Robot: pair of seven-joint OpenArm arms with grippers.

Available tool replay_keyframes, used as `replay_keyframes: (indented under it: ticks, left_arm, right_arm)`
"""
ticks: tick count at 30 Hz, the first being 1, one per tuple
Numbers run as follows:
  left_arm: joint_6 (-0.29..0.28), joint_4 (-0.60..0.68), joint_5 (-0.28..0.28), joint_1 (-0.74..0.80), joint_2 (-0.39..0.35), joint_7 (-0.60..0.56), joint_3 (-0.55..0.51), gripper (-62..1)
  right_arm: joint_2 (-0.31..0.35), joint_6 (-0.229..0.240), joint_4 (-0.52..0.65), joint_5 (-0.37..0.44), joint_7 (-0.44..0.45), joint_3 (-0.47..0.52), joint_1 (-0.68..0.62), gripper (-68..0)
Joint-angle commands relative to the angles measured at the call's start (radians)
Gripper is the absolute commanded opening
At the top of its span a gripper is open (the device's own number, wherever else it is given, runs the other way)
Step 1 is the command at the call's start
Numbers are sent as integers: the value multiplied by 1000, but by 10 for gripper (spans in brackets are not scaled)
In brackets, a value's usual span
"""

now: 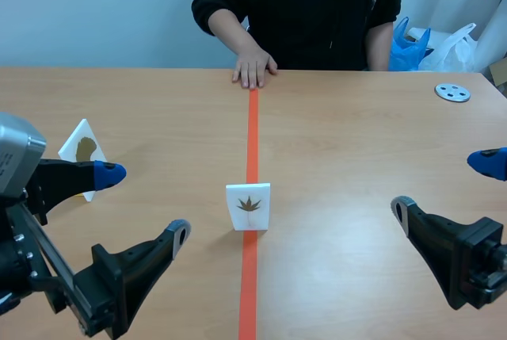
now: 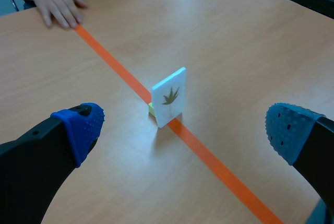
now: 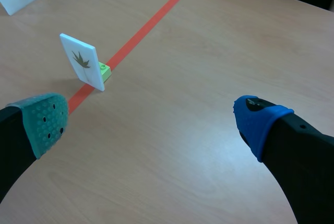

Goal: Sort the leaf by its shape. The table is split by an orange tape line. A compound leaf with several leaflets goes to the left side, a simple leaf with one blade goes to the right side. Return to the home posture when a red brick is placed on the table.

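Note:
A white card with a brown, many-lobed leaf (image 1: 248,207) stands upright on the orange tape line (image 1: 252,134) in the middle of the table. In the left wrist view the card (image 2: 169,97) is propped on a small green brick (image 2: 152,109), a short way ahead of my left gripper (image 2: 183,127), which is open and empty. In the right wrist view the card (image 3: 81,61) and brick (image 3: 105,70) stand ahead of my right gripper (image 3: 152,119) and off to the side of its teal pad; this gripper is open too. In the scene view the left gripper (image 1: 142,203) and right gripper (image 1: 445,185) flank the card.
A second white leaf card (image 1: 81,148) stands at the table's left, beyond my left gripper. A person sits across the table with a hand (image 1: 253,66) resting at the far end of the tape. A grey disc (image 1: 452,92) lies at the far right.

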Motion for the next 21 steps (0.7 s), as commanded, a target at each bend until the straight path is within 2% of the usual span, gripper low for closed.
replay_keyframes:
  ticks: [1, 7, 12, 21]
  left_arm:
    - [-20, -34, -11, -37, -3, -33, 2, 14]
    - [-71, -229, -1, -182, -3, -95, 66, 14]
    - [-71, -373, 94, -299, 19, -153, 158, 14]
    - [-70, -631, 243, -512, 120, -244, 283, 14]
  right_arm:
    - [0, 3, 17, 16, 14, 5, 11, 4]
    - [0, 3, 17, 16, 14, 5, 11, 4]
    - [-3, 2, 17, 12, 14, 5, 11, 4]
    - [-3, 0, 17, 10, 14, 5, 11, 4]
